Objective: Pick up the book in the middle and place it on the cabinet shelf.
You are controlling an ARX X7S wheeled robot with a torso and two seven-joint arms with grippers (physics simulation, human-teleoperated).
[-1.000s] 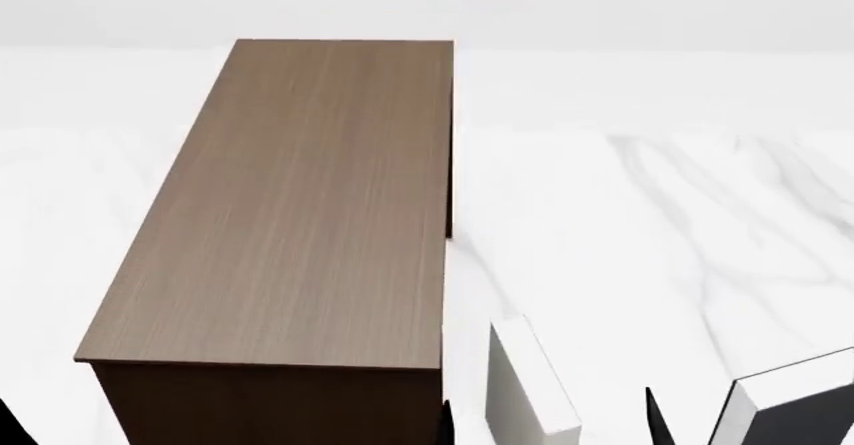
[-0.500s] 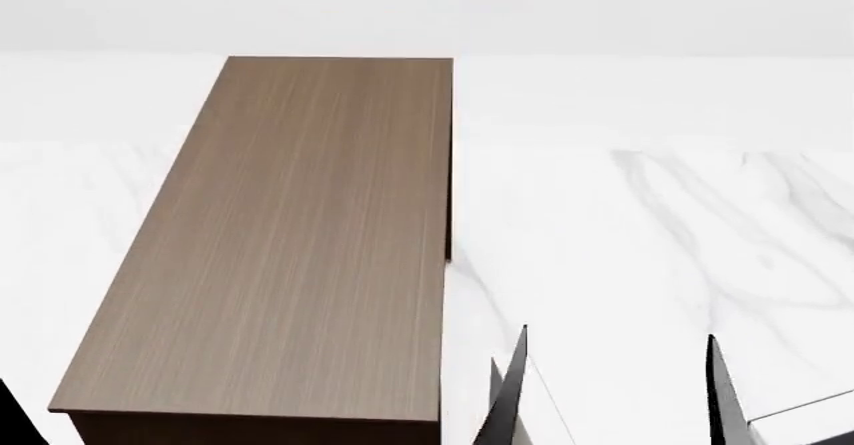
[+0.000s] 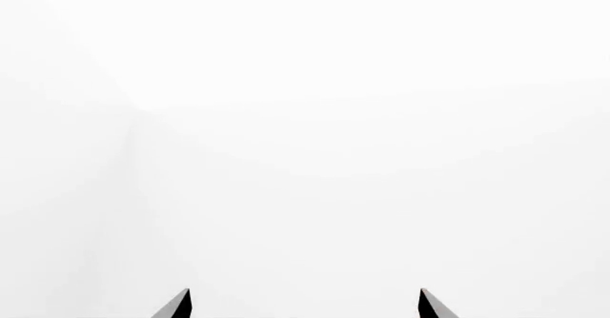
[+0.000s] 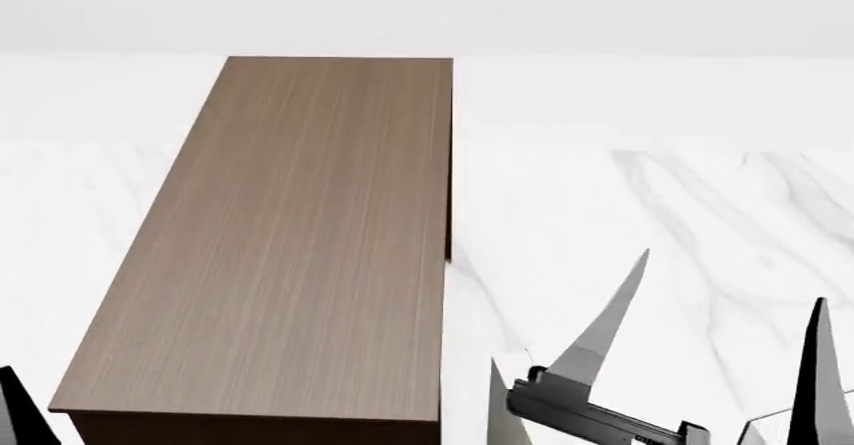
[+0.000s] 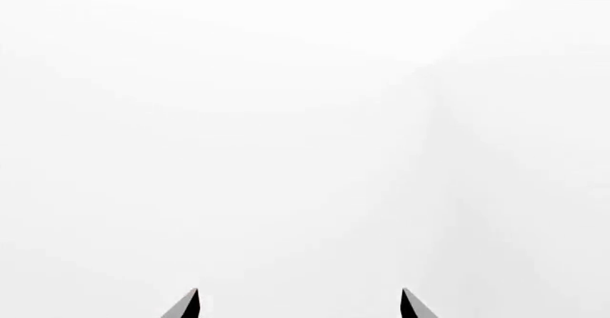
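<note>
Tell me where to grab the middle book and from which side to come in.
Only a pale top corner of the book shows, at the head view's bottom edge, below the open right gripper. It seems to stand upright, so probably come down from above and pinch across its thickness, cover to cover, near the top edge. Its covers are out of view.

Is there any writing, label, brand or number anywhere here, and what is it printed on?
None: no text can be read in any view.
The cabinet shelf shows only plain wood grain.
The right end effector bears no marking.
Both wrist views show blank white.
</note>
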